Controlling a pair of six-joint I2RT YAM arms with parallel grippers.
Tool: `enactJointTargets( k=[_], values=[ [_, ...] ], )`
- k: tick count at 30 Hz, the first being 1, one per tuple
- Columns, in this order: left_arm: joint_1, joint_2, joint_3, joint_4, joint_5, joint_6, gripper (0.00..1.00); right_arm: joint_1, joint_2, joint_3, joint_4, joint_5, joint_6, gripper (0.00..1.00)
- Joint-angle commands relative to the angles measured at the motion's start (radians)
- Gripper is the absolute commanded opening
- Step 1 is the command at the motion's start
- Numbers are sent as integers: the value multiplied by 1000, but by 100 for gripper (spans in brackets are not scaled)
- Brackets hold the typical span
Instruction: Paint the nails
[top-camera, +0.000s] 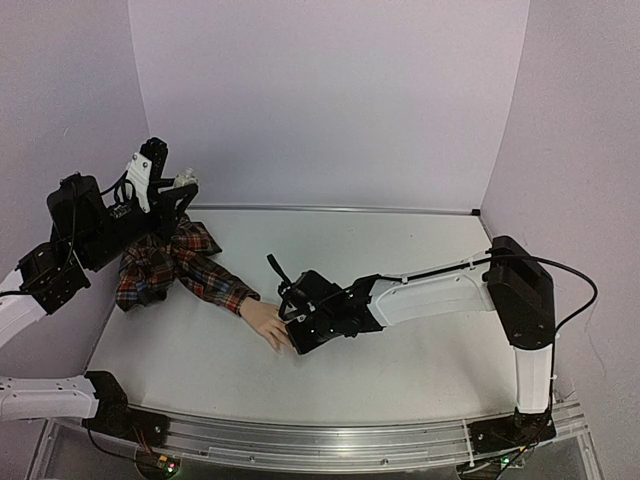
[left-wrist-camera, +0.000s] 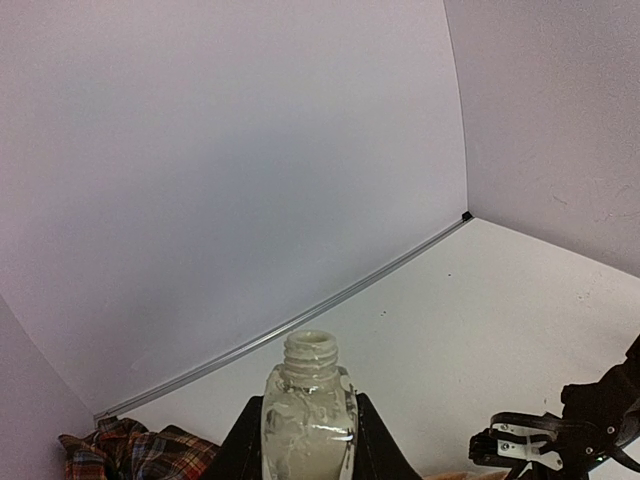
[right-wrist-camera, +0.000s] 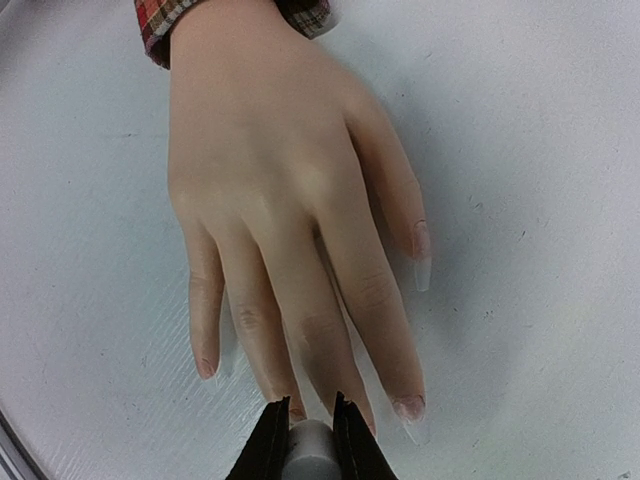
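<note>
right gripper (right-wrist-camera: 311, 412) pinches cap (right-wrist-camera: 312, 448) by nails (right-wrist-camera: 408, 406) (left gripper (left-wrist-camera: 308, 445): bottle (left-wrist-camera: 308, 395))

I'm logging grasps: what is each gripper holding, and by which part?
Left gripper: the uncapped pale glass bottle, clamped around its lower body, neck up. Right gripper: a small whitish cylinder, pinched by its sides; what it is cannot be told.

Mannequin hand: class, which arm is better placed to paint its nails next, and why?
Right. The right fingers grip a pale cylinder, probably the brush, at the fingertips of the mannequin hand. The left fingers hold the open bottle raised, far from the nails.
</note>
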Motion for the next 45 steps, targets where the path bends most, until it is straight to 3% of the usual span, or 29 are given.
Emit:
enactJointTargets(
  k=[1, 18, 33, 45],
  values=[
    [3, -11, 51, 20, 11, -1, 0, -3, -34, -1, -5, 11, 7, 0],
    [3, -7, 51, 22, 13, 0, 0, 7, -138, -47, -11, 19, 13, 0],
    [3, -12, 49, 15, 8, 2, 0, 2, -17, 60, -12, -3, 3, 0],
    [2, -13, 51, 15, 8, 2, 0, 2, -27, 29, -14, 3, 10, 0]
  ],
)
